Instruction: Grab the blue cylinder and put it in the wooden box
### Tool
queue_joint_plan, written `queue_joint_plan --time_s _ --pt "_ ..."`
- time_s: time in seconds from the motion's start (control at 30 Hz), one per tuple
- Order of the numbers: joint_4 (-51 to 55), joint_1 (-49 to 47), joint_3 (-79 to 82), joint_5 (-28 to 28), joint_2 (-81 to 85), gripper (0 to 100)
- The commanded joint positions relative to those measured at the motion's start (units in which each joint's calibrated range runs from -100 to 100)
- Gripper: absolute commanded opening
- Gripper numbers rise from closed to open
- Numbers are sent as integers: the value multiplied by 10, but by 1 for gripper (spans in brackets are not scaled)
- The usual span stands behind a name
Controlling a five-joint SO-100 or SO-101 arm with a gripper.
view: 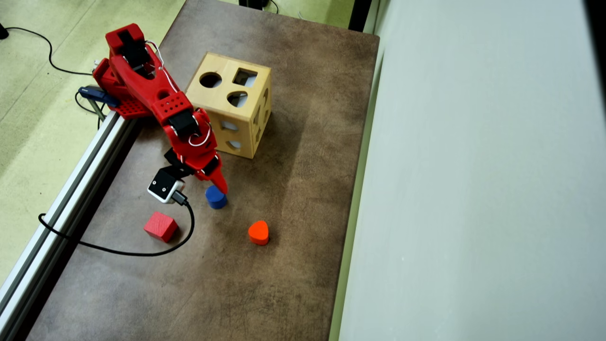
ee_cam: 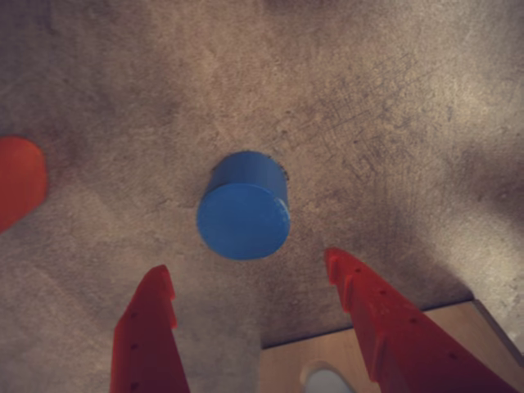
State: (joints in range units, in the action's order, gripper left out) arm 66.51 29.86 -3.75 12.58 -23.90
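The blue cylinder (ee_cam: 243, 206) stands upright on the brown table, just beyond my fingertips in the wrist view. My red gripper (ee_cam: 246, 264) is open, its two fingers spread wider than the cylinder, with nothing between them. In the overhead view the gripper (view: 217, 188) hovers right at the near side of the cylinder (view: 216, 197), one finger tip reaching its edge. The wooden box (view: 214, 102), a light-wood cube with shaped holes, sits behind the arm. A corner of the box (ee_cam: 282, 368) shows at the bottom of the wrist view.
A red cube (view: 161, 226) lies left of the cylinder and an orange-red heart block (view: 258, 232) to its right. An orange-red block (ee_cam: 16, 188) shows at the wrist view's left edge. A black cable (view: 142, 252) loops over the table. A metal rail (view: 71, 189) lines the left edge.
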Motion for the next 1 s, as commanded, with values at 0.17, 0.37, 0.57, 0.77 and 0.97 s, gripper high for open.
queue_joint_plan --time_s 0.17,0.37,0.57,0.77,0.97 --pt "-6 2 -19 18 8 30" --pt "-14 2 -27 21 8 30" --pt "-14 2 -26 21 8 30" --pt "-14 2 -22 29 6 32" --pt "-6 3 -27 45 -27 45"
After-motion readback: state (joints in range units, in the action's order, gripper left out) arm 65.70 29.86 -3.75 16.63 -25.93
